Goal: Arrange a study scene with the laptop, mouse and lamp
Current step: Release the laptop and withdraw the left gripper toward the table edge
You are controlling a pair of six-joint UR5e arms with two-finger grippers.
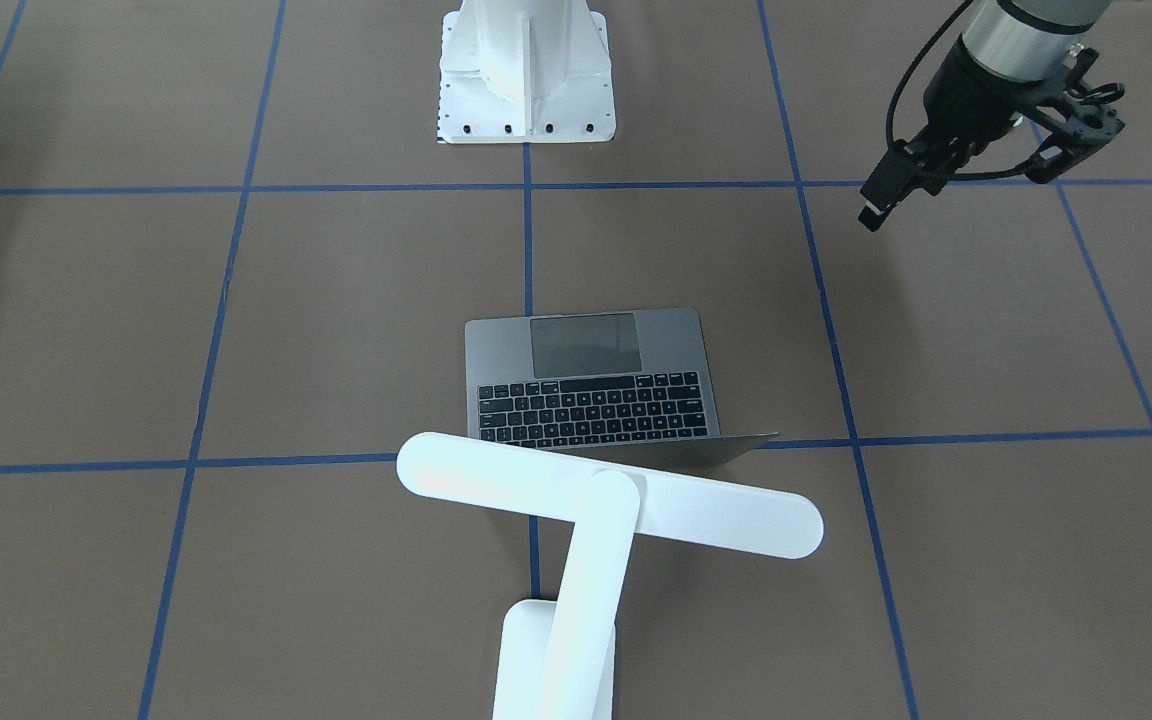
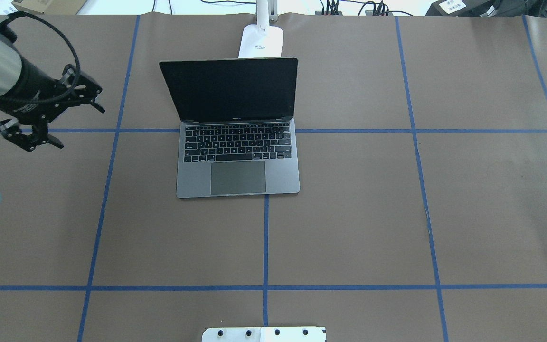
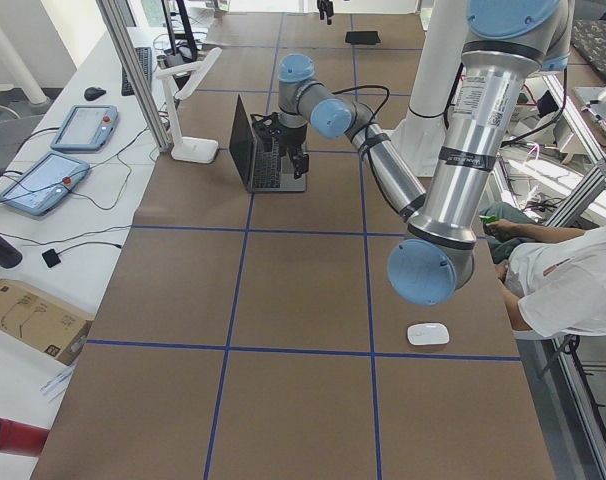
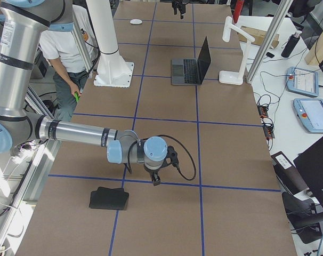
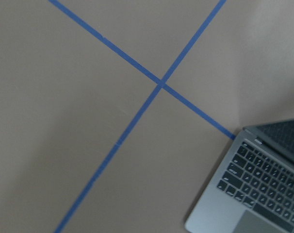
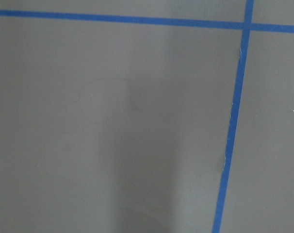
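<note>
The laptop [image 2: 238, 156] stands open at the table's middle, screen dark; it also shows in the front-facing view [image 1: 591, 385]. The white lamp [image 1: 606, 495] stands just behind the laptop's lid, its base [image 2: 261, 42] at the far edge and its bar head over the lid. The white mouse [image 3: 427, 333] lies at the table's left end near the robot's side and is small in the right view [image 4: 135, 21]. My left gripper [image 1: 873, 208] hangs over bare table left of the laptop, fingers wide apart, empty. My right gripper [image 4: 156, 180] hovers low near the black pad; it is wide open.
A flat black square pad [image 4: 108, 198] lies at the table's right end. The white bolted pedestal [image 1: 526, 70] stands at the robot's side. Blue tape lines grid the brown tabletop [image 2: 349, 213]. An operator [image 3: 573, 280] sits beside the table near the mouse.
</note>
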